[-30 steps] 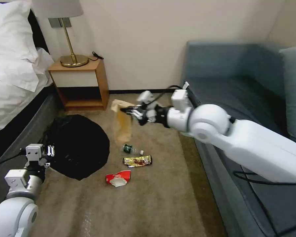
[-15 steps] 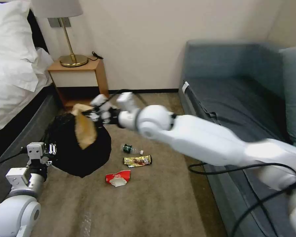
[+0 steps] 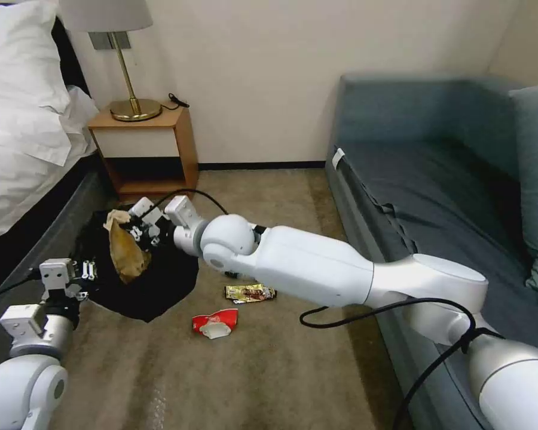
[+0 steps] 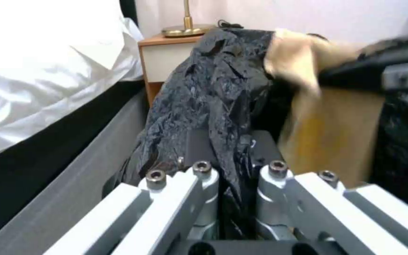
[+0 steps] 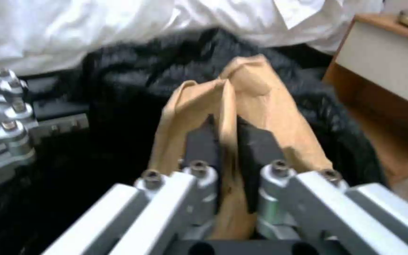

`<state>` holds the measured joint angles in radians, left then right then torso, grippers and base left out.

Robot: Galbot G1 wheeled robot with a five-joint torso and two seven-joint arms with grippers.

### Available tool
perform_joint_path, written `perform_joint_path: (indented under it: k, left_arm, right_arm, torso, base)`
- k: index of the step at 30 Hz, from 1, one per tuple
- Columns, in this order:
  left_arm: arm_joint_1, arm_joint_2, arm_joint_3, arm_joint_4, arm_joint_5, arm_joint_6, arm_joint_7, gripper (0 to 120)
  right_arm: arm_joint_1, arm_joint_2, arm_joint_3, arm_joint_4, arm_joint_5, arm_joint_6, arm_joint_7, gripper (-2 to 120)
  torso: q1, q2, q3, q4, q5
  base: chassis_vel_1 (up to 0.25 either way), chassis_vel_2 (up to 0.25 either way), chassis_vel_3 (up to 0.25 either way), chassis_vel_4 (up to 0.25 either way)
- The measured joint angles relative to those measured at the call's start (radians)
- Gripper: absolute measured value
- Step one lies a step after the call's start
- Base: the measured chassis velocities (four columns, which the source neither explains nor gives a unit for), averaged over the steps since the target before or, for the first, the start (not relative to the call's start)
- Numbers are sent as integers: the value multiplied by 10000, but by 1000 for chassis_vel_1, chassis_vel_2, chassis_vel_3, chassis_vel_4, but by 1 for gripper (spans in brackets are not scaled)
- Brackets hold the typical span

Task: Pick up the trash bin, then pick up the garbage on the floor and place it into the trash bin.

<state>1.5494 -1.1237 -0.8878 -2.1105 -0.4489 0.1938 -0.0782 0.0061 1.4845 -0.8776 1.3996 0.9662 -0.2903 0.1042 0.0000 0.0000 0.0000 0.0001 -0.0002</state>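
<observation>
The trash bin (image 3: 155, 280) is all crinkly black plastic liner with a slight sheen, and the brown piece (image 3: 125, 254) pinched in the right claw (image 3: 138, 229) looks like matt, creased paper. Both claws have bare brushed-metal links with hex bolts and dull black pads (image 5: 204, 141), while the arm shells are smooth glossy white plastic; the left claw (image 4: 227, 177) grips the liner's wrinkly edge. Floor's a rough tan carpet (image 3: 293, 370), with a shiny gold foil wrapper (image 3: 250, 292), and the nightstand (image 3: 146, 152) is matt wood.

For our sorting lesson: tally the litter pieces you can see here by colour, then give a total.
Brownish-yellow, limp peel-like piece over the black-lined bin: 1
Shiny gold snack wrapper: 1
Crumpled red-and-white wrapper: 1
Green-labelled bottle, partly hidden under the right arm: 1
Total: 4
</observation>
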Motion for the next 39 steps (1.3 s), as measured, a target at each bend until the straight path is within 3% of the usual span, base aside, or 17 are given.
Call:
perform_joint_path:
  k: [6, 11, 15, 17, 18, 19, 21, 27, 29, 30, 32, 39]
  left_arm:
    - [-30, 88, -13, 137, -68, -57, 14, 5]
    - [-242, 250, -74, 486, -158, -163, 33, 5]
    - [-319, 301, -104, 672, -130, -225, 33, 5]
    - [-423, 349, -120, 942, 25, -293, 33, 5]
    - [-471, 369, -129, 1048, 58, -310, 33, 5]
    - [-471, 369, -129, 1048, 58, -310, 33, 5]
    - [-539, 406, -216, 1281, 92, -369, 35, 5]
    - [-379, 407, -861, 1638, 298, -789, 187, 5]
    - [145, 454, -1574, 1684, 105, -1169, 222, 5]
    - [145, 454, -1574, 1684, 105, -1169, 222, 5]
    - [633, 455, -2061, 1577, -42, -1400, 228, 5]
    - [1119, 403, -2624, 1403, -138, -1576, 226, 5]
  right_arm:
    - [-64, 75, -114, -26, -74, -23, 151, 32]
    - [-106, -129, -104, 116, -53, -215, 132, 57]
    - [-165, -229, 73, 248, 58, -554, -136, 67]
    - [-136, -485, 501, 345, -29, -1753, -1995, 79]
    - [-96, -580, 589, 281, -305, -1952, -2761, 82]
    - [-96, -580, 589, 281, -305, -1952, -2761, 82]
    - [-47, -732, 651, -140, -1169, -1928, -4062, 93]
    - [-313, -702, 639, -1020, -2154, -1392, -4542, 99]
    - [-716, -494, 644, -1925, -2822, -917, -4447, 100]
    - [-716, -494, 644, -1925, -2822, -917, -4447, 100]
    - [-1012, -278, 638, -2699, -3351, -422, -4318, 100]
    - [-1431, 50, 609, -3821, -4138, 28, -4213, 100]
  torso:
    - [0, 0, 0, 0, 0]
    - [0, 0, 0, -2, 0]
    - [0, 0, 0, -1, 2]
    - [0, 0, 0, 0, 2]
    - [0, 0, 0, -1, 2]
    - [0, 0, 0, -1, 2]
    - [0, 0, 0, -4, 2]
    - [0, 0, 0, -5, 2]
    - [0, 0, 0, 0, 2]
    - [0, 0, 0, 0, 2]
    - [-1, 0, 0, 3, 1]
    - [-1, 0, 0, -1, 1]
  base:
    - [0, 0, 0, 0]
    - [0, 0, 0, 0]
    - [0, 0, 0, 0]
    - [0, 0, 0, 0]
    - [0, 0, 0, 0]
    - [0, 0, 0, 0]
    - [0, 0, 0, 0]
    - [0, 0, 0, 0]
    - [0, 0, 0, 0]
    - [0, 0, 0, 0]
    - [0, 0, 0, 0]
    - [0, 0, 0, 0]
